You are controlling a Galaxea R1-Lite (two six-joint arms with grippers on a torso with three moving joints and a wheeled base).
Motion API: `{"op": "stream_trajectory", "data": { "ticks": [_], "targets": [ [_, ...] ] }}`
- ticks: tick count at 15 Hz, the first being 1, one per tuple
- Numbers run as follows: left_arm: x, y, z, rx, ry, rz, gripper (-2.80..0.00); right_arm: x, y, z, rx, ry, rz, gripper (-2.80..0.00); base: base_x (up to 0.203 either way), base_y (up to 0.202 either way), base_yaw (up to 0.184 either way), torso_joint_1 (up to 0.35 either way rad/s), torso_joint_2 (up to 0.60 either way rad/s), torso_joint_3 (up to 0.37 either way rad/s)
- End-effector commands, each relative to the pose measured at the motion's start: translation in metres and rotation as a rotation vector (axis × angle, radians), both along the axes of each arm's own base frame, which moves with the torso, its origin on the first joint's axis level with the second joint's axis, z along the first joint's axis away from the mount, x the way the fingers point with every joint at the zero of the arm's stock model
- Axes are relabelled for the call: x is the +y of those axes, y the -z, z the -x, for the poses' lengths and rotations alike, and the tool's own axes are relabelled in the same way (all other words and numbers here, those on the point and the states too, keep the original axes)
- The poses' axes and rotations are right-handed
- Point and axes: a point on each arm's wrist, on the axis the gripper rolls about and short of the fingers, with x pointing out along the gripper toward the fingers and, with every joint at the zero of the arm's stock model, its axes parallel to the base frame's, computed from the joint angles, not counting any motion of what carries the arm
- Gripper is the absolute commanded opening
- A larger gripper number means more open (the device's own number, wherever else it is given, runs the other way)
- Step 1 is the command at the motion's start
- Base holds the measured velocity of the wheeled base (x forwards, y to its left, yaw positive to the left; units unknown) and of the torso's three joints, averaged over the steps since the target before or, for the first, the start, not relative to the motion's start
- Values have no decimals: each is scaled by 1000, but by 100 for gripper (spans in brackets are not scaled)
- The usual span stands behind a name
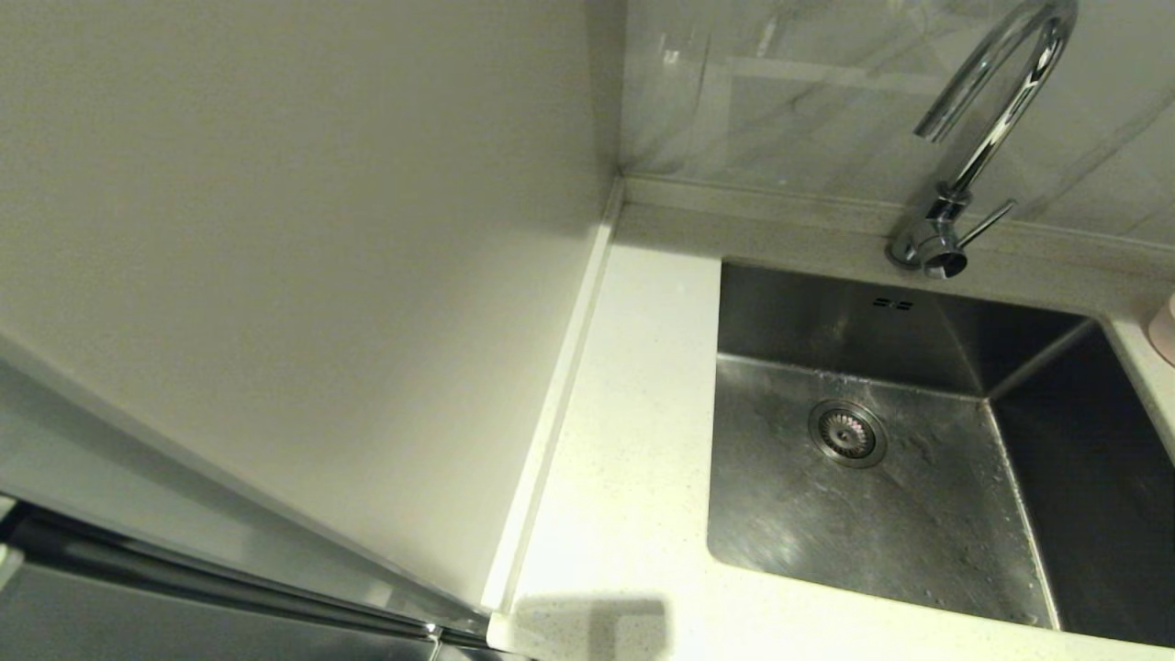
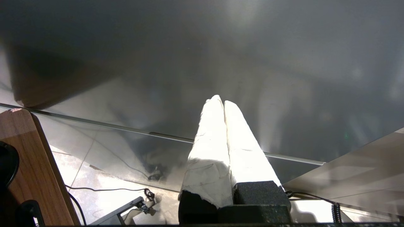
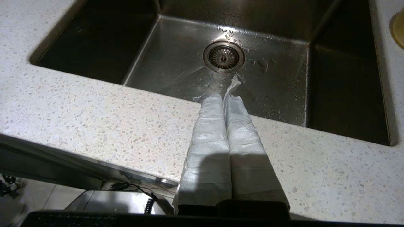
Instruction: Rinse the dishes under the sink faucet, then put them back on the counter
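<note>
The sink [image 1: 918,523] is a wet steel basin with nothing in it but its round drain [image 1: 846,433]. The chrome sink faucet [image 1: 987,119] arches over its back rim, and no water runs from it. Of the dishes, only a pale pink edge [image 1: 1168,329] shows on the counter [image 1: 633,413] at the far right, and a yellow rim [image 3: 398,26] shows in the right wrist view. My right gripper [image 3: 223,99] is shut and empty, hovering over the counter's front strip [image 3: 94,116] and pointing at the drain [image 3: 224,56]. My left gripper [image 2: 220,102] is shut and empty, low beside a grey steel panel.
A plain white upright panel [image 1: 275,229] walls off the counter's left side. Marbled tiles [image 1: 780,92] rise behind the sink. A steel bar handle [image 1: 229,588] runs below the counter's front edge. A wooden board [image 2: 31,167] and floor cables [image 2: 104,189] lie near my left arm.
</note>
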Motion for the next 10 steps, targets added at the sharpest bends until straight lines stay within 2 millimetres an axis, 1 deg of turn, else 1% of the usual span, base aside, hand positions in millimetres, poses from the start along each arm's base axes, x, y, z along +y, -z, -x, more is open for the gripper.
{"op": "stream_trajectory", "data": {
  "ticks": [1,10],
  "targets": [
    [0,1,0,3,0,0,-280,0,0,0,1,-1,0,-280,0,0,0,0,0,0],
    [0,1,0,3,0,0,-280,0,1,0,14,1,0,-280,0,0,0,0,0,0]
  ]
}}
